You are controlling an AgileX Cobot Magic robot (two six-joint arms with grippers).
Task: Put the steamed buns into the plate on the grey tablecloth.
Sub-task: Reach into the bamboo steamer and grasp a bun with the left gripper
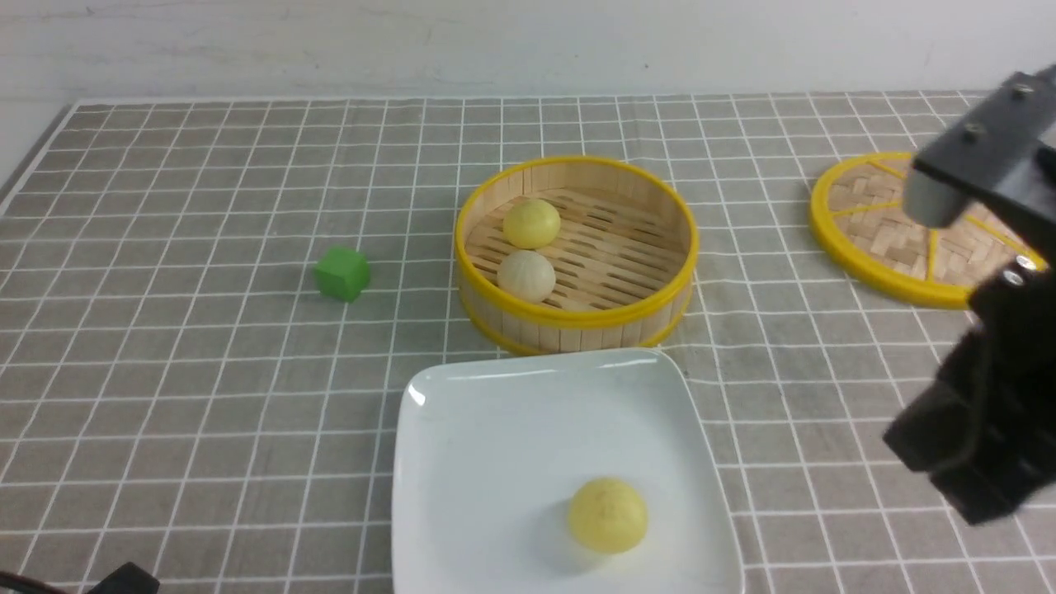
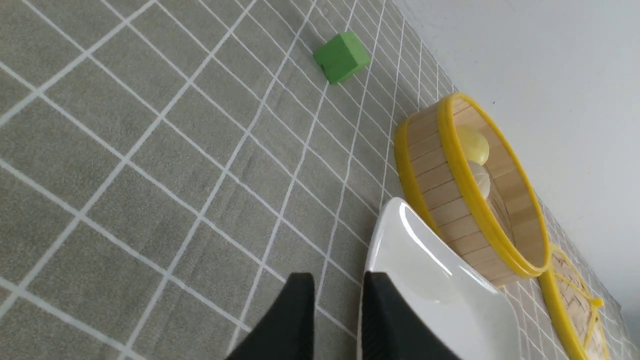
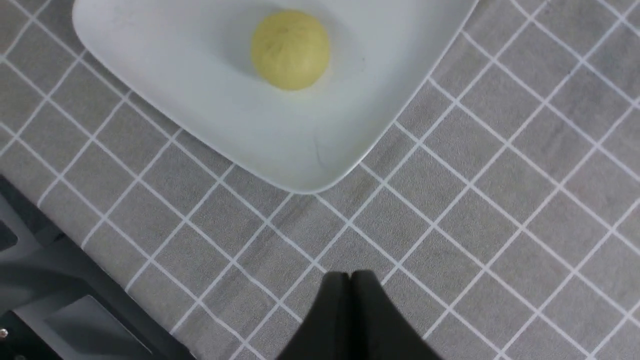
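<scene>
One pale yellow bun [image 1: 608,516] lies in the white square plate [image 1: 511,445] on the grey tablecloth [image 1: 206,396]. It also shows in the right wrist view [image 3: 290,50]. A second yellow bun [image 1: 532,223] and an off-white bun [image 1: 528,275] sit in the bamboo steamer [image 1: 577,322] behind the plate. My right gripper [image 3: 350,280] is shut and empty, raised over the cloth to the right of the plate [image 3: 200,75]. My left gripper [image 2: 339,285] is narrowly open and empty, low over the cloth well left of the plate.
A green cube [image 1: 342,273] sits left of the steamer. The woven yellow-rimmed lid [image 1: 883,239] lies at the back right, partly behind my right arm [image 1: 982,429]. A white wall runs behind the table. A dark frame [image 3: 60,300] lies past the cloth's front edge.
</scene>
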